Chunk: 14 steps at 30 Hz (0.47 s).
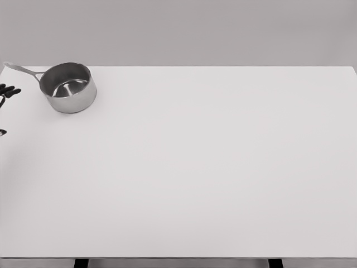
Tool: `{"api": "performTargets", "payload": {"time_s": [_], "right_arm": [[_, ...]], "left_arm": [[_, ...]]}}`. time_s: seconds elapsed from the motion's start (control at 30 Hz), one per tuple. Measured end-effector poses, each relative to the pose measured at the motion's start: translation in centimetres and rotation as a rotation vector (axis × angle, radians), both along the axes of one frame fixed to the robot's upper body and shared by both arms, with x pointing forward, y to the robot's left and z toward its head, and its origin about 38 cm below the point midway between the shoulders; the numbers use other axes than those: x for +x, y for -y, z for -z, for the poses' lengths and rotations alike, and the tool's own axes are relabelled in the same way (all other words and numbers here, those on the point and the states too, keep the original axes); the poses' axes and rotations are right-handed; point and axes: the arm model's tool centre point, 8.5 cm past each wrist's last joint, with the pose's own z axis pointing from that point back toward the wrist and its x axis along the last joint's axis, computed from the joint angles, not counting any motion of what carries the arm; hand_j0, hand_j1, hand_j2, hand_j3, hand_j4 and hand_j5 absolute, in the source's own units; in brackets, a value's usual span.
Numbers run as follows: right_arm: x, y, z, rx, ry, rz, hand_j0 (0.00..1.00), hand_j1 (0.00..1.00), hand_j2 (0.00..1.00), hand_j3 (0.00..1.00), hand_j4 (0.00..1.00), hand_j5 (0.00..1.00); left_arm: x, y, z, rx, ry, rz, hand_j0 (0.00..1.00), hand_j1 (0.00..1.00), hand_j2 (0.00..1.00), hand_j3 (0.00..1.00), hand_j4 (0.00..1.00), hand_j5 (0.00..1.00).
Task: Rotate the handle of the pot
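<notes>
Head view: a round, shiny stainless-steel saucepan (69,87) stands upright near the far left corner of a plain white table (212,167), its long thin metal handle (22,70) pointing toward the far left corner. Dark fingers (8,91) of the left hand show at the table's left edge, near the pan but apart from it; how far open they are cannot be told.

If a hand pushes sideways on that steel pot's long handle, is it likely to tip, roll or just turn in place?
The pot probably pivots rather than tips: it sits upright and looks wide and low. Its handle sticks out far to the left, so a side push there should swing it readily. The white table looks smooth, so it may also slide. The left hand shows only dark fingertips at the edge.
</notes>
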Motion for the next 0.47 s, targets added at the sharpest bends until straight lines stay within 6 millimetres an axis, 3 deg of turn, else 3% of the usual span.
{"api": "performTargets", "payload": {"time_s": [0.13, 0.27, 0.47], "right_arm": [[0.0, 0.0, 0.0, 0.0, 0.001, 0.0, 1.0, 1.0, 1.0, 1.0, 1.0, 1.0], [0.0, 0.0, 0.0, 0.0, 0.001, 0.0, 1.0, 1.0, 1.0, 1.0, 1.0, 1.0], [0.0, 0.0, 0.0, 0.0, 0.001, 0.0, 1.0, 1.0, 1.0, 1.0, 1.0, 1.0]], "left_arm": [[-0.6, 3.4, -1.8, -0.059, 0.058, 0.105, 1.0, 1.0, 1.0, 1.0, 1.0, 1.0], [0.0, 6.7, -4.9, -0.083, 0.15, 0.202, 1.0, 1.0, 1.0, 1.0, 1.0, 1.0], [-0.4, 9.1, -6.9, -0.114, 0.207, 0.278, 1.0, 1.0, 1.0, 1.0, 1.0, 1.0]]}}
